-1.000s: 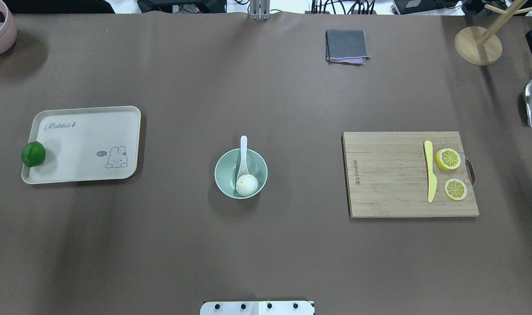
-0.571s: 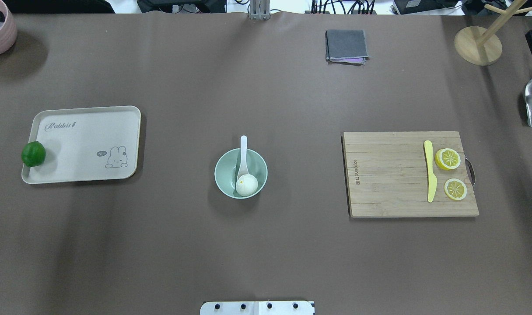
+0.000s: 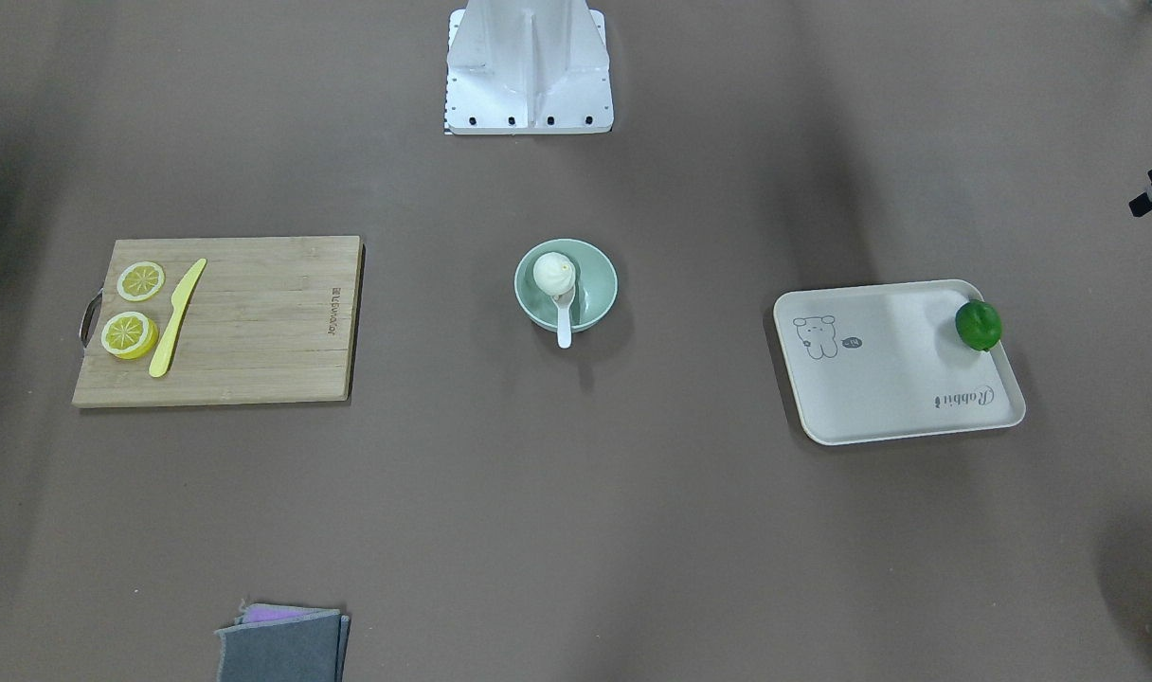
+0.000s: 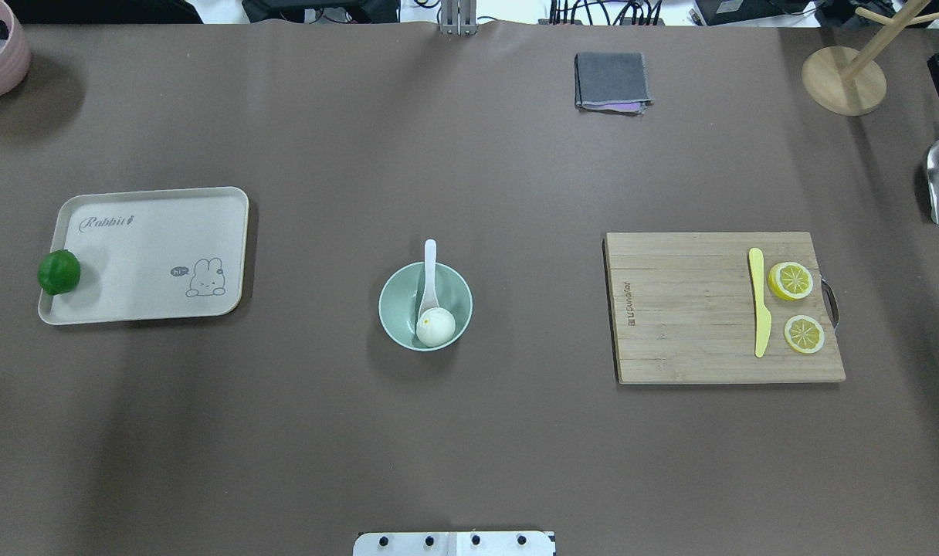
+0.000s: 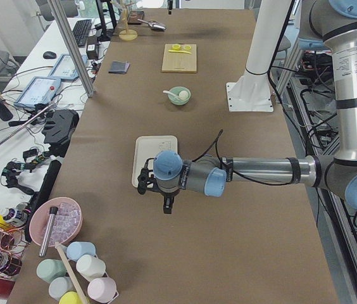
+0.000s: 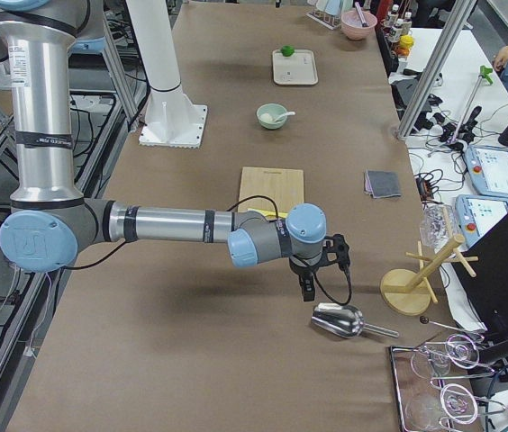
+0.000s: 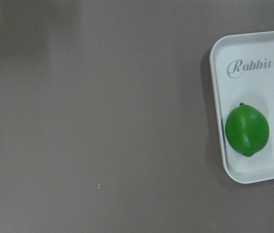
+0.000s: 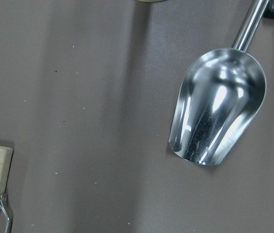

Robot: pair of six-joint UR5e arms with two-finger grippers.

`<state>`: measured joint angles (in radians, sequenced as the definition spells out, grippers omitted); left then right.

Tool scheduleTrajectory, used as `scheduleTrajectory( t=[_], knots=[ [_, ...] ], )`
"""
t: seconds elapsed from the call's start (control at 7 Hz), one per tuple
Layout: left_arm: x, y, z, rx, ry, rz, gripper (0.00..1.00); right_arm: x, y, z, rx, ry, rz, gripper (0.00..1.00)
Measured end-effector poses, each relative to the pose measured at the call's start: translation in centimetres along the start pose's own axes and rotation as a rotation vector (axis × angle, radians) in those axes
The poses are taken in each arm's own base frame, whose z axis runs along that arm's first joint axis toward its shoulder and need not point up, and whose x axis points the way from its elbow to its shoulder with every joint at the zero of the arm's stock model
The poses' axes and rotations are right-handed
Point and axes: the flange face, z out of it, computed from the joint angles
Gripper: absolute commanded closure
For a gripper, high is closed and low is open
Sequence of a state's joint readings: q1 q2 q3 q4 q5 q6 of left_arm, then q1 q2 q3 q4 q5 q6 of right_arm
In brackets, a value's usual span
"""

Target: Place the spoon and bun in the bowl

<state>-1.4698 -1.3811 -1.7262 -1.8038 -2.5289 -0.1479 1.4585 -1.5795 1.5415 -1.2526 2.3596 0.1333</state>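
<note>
Nothing's been moved vs 1 s ago: bun (image 4: 435, 327) + spoon (image 4: 429, 266) are sat in bowl (image 4: 396, 316), handle over its rim, so task's prob done. Far from bowl, left end effector (image 5: 167, 204) & right end effector (image 6: 306, 288) are parked; opening can't be told.

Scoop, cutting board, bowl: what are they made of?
Scoop: polished metal, likely steel, with mirror-like reflections. Cutting board: wood or bamboo, matte, with joined strips and grain showing. Bowl: smooth mint-green with a soft sheen; plastic or glazed ceramic, can't tell which.
</note>
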Motion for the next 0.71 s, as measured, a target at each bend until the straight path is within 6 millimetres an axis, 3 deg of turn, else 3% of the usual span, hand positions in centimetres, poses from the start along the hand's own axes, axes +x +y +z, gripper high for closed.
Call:
scheduleTrajectory(
  t=[0.29,0.71],
  knots=[
    [-0.9,-0.3,0.6,-0.002,-0.026,-0.006,0.02,0.4,0.4,0.2,-0.001,0.005,0.006,0.00],
    [-0.6,-2.5,0.4,0.020,-0.054,0.017,0.02,3.4,2.0,2.7,-0.049,-0.001,0.052,0.00]
  ],
)
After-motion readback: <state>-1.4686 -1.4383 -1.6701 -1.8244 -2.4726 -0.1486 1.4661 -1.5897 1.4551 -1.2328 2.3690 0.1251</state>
